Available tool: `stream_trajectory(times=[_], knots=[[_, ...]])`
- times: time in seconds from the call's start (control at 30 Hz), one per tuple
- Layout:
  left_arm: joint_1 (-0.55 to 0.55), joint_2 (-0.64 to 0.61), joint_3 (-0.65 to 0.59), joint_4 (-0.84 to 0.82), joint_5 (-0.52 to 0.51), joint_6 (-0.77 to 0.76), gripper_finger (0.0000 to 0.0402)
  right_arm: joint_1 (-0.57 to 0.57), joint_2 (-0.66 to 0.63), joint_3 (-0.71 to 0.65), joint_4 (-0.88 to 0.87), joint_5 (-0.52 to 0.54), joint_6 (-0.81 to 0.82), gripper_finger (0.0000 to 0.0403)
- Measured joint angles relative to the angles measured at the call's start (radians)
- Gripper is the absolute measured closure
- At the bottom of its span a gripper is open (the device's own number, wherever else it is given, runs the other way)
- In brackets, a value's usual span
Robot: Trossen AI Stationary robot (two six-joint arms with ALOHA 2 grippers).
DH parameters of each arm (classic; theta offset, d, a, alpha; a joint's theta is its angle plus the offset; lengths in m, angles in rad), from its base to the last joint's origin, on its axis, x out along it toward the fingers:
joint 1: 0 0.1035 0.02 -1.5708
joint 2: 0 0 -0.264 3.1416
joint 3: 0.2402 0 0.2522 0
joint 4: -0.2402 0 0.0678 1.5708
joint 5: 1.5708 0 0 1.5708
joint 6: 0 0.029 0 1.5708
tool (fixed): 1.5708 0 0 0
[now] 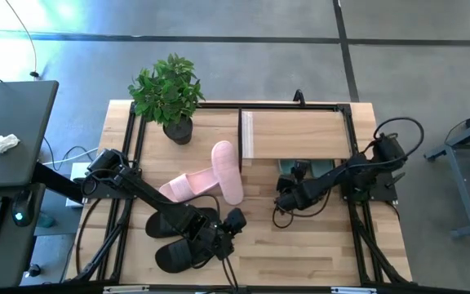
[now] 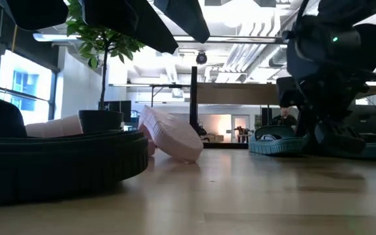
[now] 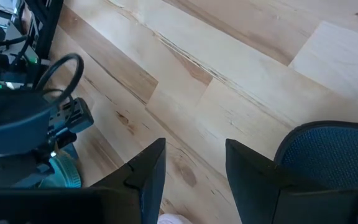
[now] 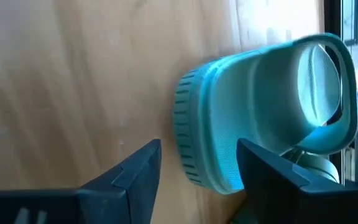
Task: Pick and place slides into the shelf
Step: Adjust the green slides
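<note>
Pale wood shows bare across the top of the shelf (image 1: 296, 133) in the upper right of the high view, so by these pictures no slide sits on its plank; the job looks barely begun or at most partly done. The pink slides (image 1: 219, 173) lie mid-frame on the tabletop (image 1: 317, 245), one flat and one turned sole up, and the black slides (image 1: 178, 241) lie lower left, beside and under the left arm. The teal slides (image 1: 321, 167) are at the shelf's lower edge, where the right tool (image 1: 286, 200) hovers just beside them. From above, the teal pair is almost hidden by that arm; the right wrist view shows one teal slide (image 4: 260, 112) plainly, lying just ahead of the right tool's spread, empty fingers (image 4: 135, 168). The left wrist view shows the left tool (image 3: 194, 174) also apart and holding nothing, over bare wood with a black slide (image 3: 328, 155) at the frame's right. The low view alone shows the teal slides resting low, apparently beneath the plank rather than on it.
</note>
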Motion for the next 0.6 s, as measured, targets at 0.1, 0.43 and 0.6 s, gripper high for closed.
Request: stream_trajectory(times=[0.1, 0.43, 0.6], knots=[[0.0, 0.0, 0.0, 0.0, 0.0, 0.0, 0.0252, -0.015, 0.0, 0.0, 0.004, 0.002, 0.001, 0.0223], [0.0, 0.0, 0.0, 0.001, 0.0, 0.0, 0.0252, -0.027, 0.0, 0.0, 0.008, -0.07, 0.032, 0.0362], [0.0, 0.0, 0.0, 0.004, 0.0, -0.001, 0.0252, 0.001, 0.0, 0.0, 0.003, -0.069, 0.126, 0.039]])
